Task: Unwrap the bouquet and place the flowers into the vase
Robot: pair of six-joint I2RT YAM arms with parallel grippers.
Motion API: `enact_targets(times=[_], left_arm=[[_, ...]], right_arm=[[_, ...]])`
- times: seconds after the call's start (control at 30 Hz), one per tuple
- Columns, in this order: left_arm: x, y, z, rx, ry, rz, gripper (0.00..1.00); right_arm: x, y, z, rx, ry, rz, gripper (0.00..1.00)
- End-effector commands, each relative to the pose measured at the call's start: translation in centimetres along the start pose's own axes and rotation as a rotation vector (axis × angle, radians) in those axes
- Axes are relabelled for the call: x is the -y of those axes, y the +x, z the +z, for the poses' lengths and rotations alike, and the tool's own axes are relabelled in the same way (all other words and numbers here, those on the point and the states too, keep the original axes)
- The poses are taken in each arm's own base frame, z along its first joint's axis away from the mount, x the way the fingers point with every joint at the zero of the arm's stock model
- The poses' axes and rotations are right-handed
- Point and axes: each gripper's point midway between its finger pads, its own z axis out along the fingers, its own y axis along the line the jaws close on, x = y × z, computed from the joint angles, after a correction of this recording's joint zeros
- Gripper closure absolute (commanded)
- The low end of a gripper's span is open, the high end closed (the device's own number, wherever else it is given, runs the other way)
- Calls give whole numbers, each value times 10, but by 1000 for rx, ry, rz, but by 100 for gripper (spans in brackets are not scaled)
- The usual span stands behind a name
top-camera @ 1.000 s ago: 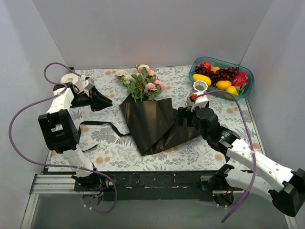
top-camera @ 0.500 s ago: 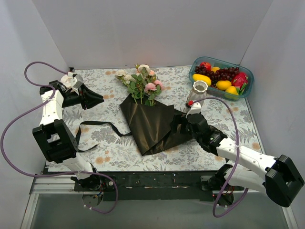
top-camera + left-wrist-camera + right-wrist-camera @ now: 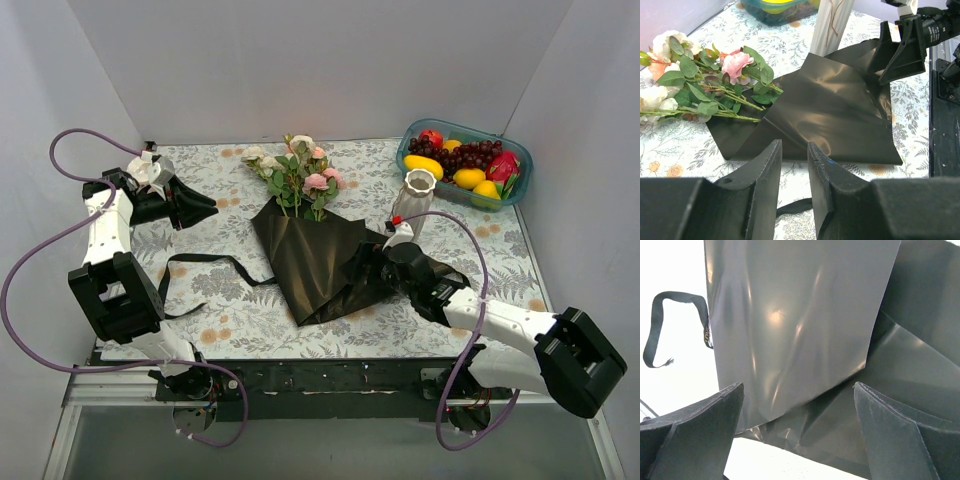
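White arms [image 3: 105,225] with black joints, looping purple cables [image 3: 85,132], and grippers [image 3: 794,145] with matte black wedge fingers [image 3: 762,170]

Surface: worktop [image 3: 230,320] under a floral-print cloth
Centre: glossy black wrapping paper [image 3: 315,260], folded over the stems and creased
Far side: pink, peach and cream roses [image 3: 297,175], stems in the sheet
Left: loose black ribbon [image 3: 215,265] reaching the paper's edge
Right: upright white ribbed ceramic vase [image 3: 417,195]; teal tray [image 3: 462,126] of fruit behind it

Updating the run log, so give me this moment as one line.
flowers: lying in folded paper | vase: upright, unfilled | left fingers: slightly apart, empty | right fingers: open over paper
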Motion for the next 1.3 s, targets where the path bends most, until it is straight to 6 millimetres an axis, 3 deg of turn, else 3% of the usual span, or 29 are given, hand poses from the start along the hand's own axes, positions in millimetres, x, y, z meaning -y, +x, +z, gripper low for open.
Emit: enact_targets(times=[0.0,0.13,0.33,0.5,0.83,0.97,1.07,1.1,1.2,1.27], left_arm=[[20,-36,3,144,28,27,72],[20,-37,3,139,27,32,73],[19,-33,3,135,25,18,72],[22,-33,3,130,26,20,72],[25,-26,3,124,24,20,72],[24,-26,3,124,22,21,72],[25,-28,3,123,23,30,72],[25,-27,3,120,21,30,72],[26,-30,3,121,22,41,72],[25,-31,2,125,22,39,71]], right_arm=[[-14,1,9,-2,-49,74,2],[-4,11,14,-35,9,124,2],[3,12,24,-22,53,164,3],[-4,7,35,2,23,194,13],[-10,3,41,6,17,194,22],[-12,0,46,12,13,190,33],[-14,1,49,4,10,185,48],[-15,-1,50,5,7,182,59],[-22,-9,50,24,-13,175,72],[-29,-15,48,39,-33,162,75]])
